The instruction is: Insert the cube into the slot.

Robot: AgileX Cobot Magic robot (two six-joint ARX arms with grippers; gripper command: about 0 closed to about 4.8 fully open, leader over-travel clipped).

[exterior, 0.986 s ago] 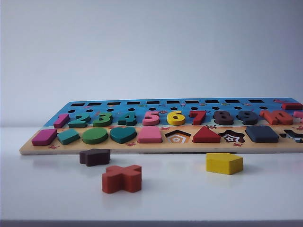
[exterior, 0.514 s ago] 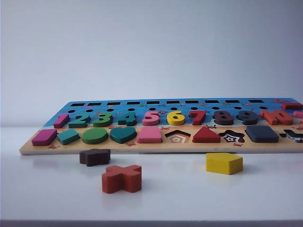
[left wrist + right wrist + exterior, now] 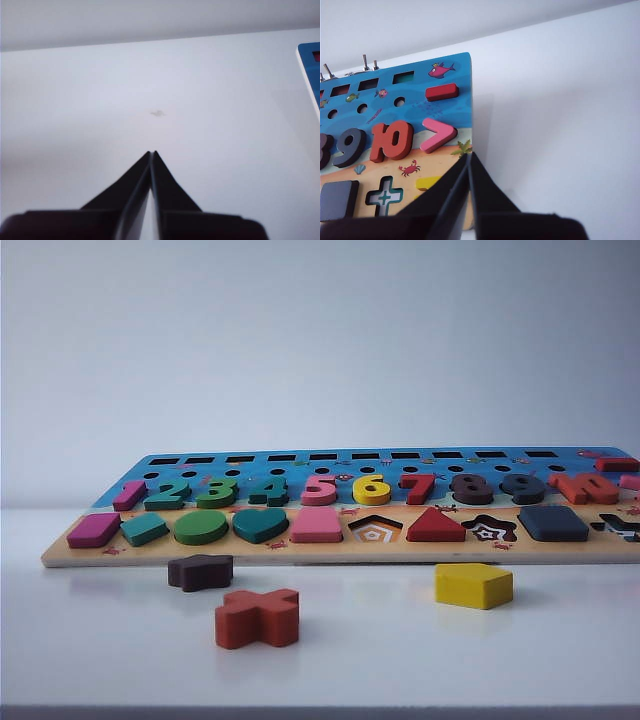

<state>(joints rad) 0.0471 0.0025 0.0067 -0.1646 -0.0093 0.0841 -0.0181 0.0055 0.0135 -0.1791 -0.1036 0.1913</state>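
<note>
Exterior view shows the cube (image 3: 553, 523) already sitting in its slot in the board (image 3: 300, 552), right of the star cutout (image 3: 489, 530). The left gripper (image 3: 152, 153) hangs closed over bare desk (image 3: 100, 110). The right gripper (image 3: 470, 155), closed and empty, seems just above the board's end.

Loose on the white table (image 3: 560, 660) before the wooden puzzle board (image 3: 300, 553): dark purple-brown star block (image 3: 200, 571), red-orange cross block (image 3: 257, 617), yellow pentagon block (image 3: 473, 585).
</note>
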